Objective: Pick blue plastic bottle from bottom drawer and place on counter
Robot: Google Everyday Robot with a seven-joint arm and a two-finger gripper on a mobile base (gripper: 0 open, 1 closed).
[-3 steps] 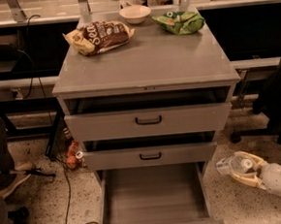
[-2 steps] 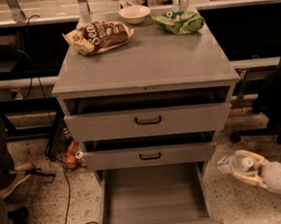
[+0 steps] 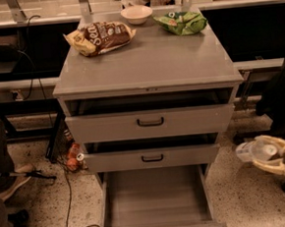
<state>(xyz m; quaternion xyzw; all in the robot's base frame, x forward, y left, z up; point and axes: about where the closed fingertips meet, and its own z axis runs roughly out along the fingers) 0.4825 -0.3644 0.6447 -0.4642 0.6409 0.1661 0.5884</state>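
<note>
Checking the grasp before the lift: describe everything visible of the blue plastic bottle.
The blue plastic bottle is small, clear and pale-tinted, held roughly sideways in the gripper, which is shut on it low at the right, beside the open bottom drawer and above the floor. Only the gripper touches it.

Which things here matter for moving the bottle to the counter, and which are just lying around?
Job: blue plastic bottle, held by the gripper low at right; bottom drawer; counter.
Lying about: brown snack bag; white bowl; green bag.
</note>
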